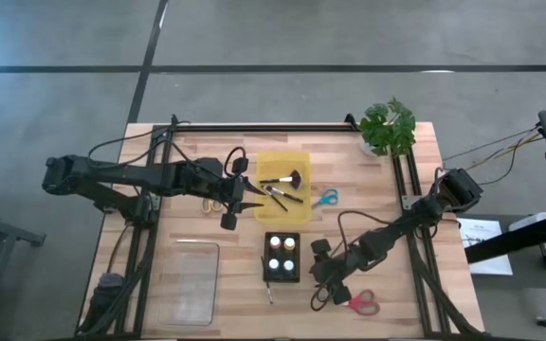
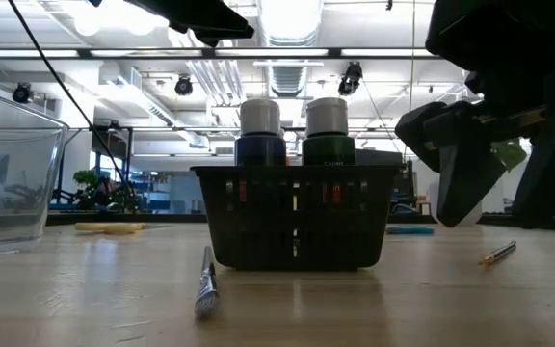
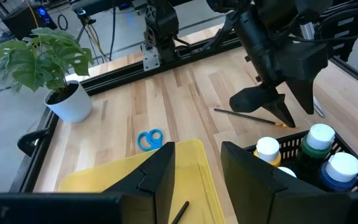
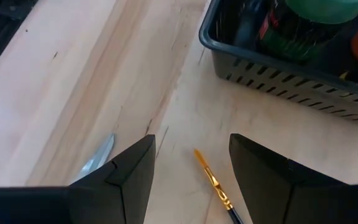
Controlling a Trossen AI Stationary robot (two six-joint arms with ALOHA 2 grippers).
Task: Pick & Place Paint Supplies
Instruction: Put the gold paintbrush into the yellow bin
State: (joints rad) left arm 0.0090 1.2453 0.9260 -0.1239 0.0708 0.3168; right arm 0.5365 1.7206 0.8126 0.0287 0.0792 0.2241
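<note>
A black basket near the table's middle holds paint bottles standing upright. A yellow tray farther back holds a broad black-bristled brush and thin brushes. My right gripper hovers open just right of the basket. Its fingers stand on either side of a thin gold-ferruled paintbrush lying flat on the table, and do not touch it. A second brush lies in front of the basket. My left gripper waits open and empty above the tray's near left part.
Red scissors lie right of my right gripper and blue scissors right of the tray. A clear container stands at the near left, a potted plant at the far right corner. Black rails run along both sides.
</note>
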